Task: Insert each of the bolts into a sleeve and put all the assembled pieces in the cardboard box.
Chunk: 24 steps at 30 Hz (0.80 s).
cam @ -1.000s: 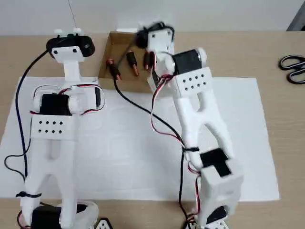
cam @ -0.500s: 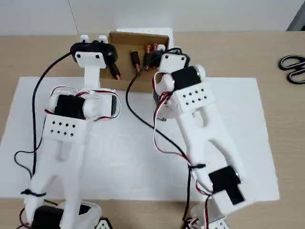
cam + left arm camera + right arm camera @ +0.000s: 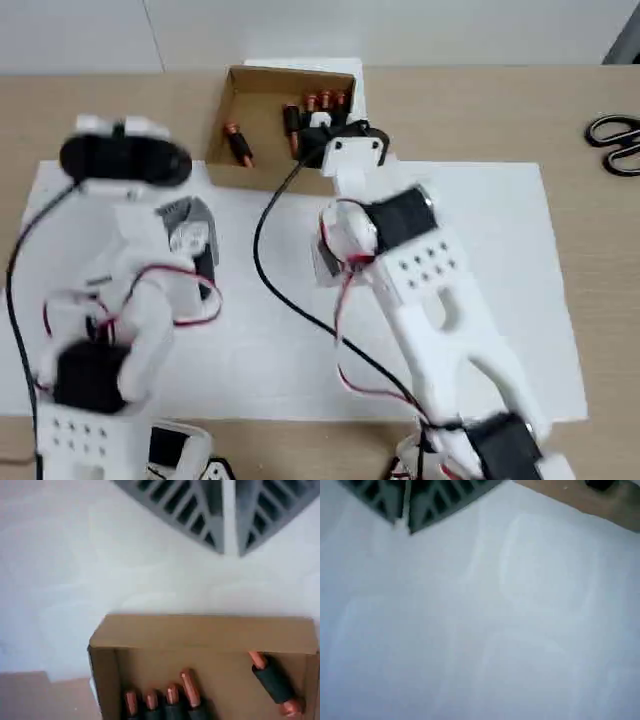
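1. The left gripper [image 3: 229,549] has its jaws drawn to a thin slit with nothing between them. It hangs over the paper [image 3: 270,370], at about 7 o'clock from the box [image 3: 200,634]. I judge it is shut because it has no load to carry.
2. The right gripper [image 3: 404,521] is likewise pinched nearly closed and empty, low over the paper. A tan edge lies beyond it, and I cannot tell whether that is box or table.
3. In the high view the left arm [image 3: 120,300] sits folded at 8 o'clock. The right arm [image 3: 440,290] slants from 5 o'clock towards the box, its wrist showing against the box's 5 o'clock corner.
4. Five bolts [image 3: 189,686] in sleeves [image 3: 272,685] lie flat in the box: four side by side near its 1 o'clock corner, and one apart at 8 o'clock. The walls keep them from rolling away.
5. The box stands at the paper's 12 o'clock edge, probably so that both arms can reach it.
6. Scissors [image 3: 612,142] lie at 3 o'clock, well apart from the work.
7. With every assembled piece I can see boxed, the task looks done or nearly so.
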Each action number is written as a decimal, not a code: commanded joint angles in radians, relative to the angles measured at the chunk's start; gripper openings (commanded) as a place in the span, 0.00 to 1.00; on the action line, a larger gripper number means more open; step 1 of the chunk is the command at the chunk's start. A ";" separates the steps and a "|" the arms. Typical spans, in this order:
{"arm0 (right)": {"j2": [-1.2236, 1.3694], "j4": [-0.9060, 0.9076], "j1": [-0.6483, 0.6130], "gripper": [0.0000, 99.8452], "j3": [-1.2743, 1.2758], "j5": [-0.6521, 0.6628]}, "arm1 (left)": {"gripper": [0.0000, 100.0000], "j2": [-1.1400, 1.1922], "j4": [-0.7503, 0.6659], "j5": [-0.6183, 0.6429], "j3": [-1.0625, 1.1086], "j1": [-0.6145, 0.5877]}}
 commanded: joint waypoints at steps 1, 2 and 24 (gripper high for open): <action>-0.177 -0.042 0.042 0.00 0.057 -0.011 | 0.01 -0.176 -0.227 0.008 0.268 -0.002; -0.220 -0.070 0.073 0.00 0.087 -0.011 | 0.01 -0.216 -0.290 0.008 0.340 -0.002; -1.486 -0.843 0.340 0.00 1.421 0.206 | 0.01 -0.489 -0.663 -0.083 0.926 -0.003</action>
